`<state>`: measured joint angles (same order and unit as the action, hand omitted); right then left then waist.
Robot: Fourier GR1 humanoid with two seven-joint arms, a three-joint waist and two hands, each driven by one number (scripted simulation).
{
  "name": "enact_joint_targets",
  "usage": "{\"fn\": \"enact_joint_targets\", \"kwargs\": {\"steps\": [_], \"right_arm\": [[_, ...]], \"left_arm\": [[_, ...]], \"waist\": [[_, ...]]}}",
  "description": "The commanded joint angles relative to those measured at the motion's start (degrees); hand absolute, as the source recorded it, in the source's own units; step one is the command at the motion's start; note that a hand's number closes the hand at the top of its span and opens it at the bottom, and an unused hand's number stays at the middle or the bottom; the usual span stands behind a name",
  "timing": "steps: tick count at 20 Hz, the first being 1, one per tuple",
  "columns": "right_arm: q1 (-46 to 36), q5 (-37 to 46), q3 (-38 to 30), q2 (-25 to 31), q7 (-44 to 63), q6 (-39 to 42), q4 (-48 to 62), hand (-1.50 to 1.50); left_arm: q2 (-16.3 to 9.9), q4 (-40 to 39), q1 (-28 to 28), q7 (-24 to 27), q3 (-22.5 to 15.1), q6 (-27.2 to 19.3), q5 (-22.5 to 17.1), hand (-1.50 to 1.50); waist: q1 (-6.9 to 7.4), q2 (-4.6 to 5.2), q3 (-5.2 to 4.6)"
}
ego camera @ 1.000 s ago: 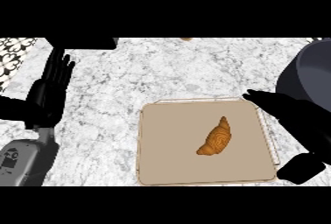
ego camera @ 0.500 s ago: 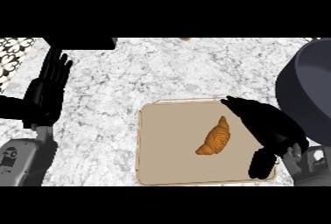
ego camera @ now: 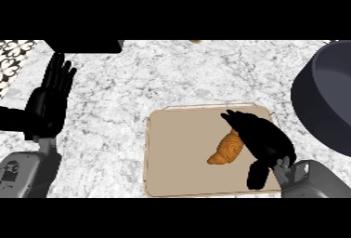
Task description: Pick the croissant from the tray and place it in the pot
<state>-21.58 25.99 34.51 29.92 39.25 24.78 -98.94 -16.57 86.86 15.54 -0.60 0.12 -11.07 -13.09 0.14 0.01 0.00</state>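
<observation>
Grey-and-white marbled counter (ego camera: 151,83) fills my head view, with a patterned black-and-white tile patch (ego camera: 14,51) at the far left corner. On the counter I see a flat tan tray (ego camera: 179,153) with a pale raised rim, lying near the middle and slightly right. The croissant (ego camera: 224,152) lies on the tray's right half, golden brown, its long axis running diagonally from lower left to upper right. The right hand (ego camera: 264,139) sits over the tray just beside the croissant's right flank and covers its upper tip; fingers point up-left and look fairly straight, thumb hanging down toward the tray's near edge. I cannot tell whether the hand is touching the croissant, and I do not see fingers curled round it. The dark grey pot (ego camera: 329,100) stands at the right edge, partly cut off, apart from the tray. The left hand (ego camera: 49,100) rests open at the left, fingers straight and pointing up, holding nothing.
</observation>
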Motion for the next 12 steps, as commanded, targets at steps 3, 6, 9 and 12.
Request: {"fn": "enact_joint_targets", "kwargs": {"steps": [3,6,9,12], "right_arm": [[-1.5,5.6,-4.4,-5.0,-4.7,2.2,4.3,-1.50],[0.1,9.8,-3.2,-6.9,-3.8,3.1,5.4,-1.50],[1.7,14.7,1.3,-9.5,-0.2,1.4,7.6,-1.50],[3.0,16.9,-2.8,-7.8,-7.5,-1.5,11.8,-1.50]], "left_arm": [[1.0,0.8,0.2,-1.2,1.5,1.0,1.0,0.00],[2.0,-0.6,0.5,-1.2,1.6,1.8,1.4,0.00],[3.7,0.9,-0.1,0.0,0.0,0.0,3.2,0.00],[2.7,-2.5,1.0,0.3,3.1,2.3,1.8,0.00]], "waist": [[0.03,0.00,0.00],[-0.03,0.00,0.00],[0.07,0.00,0.00],[-0.12,0.05,0.00]]}}
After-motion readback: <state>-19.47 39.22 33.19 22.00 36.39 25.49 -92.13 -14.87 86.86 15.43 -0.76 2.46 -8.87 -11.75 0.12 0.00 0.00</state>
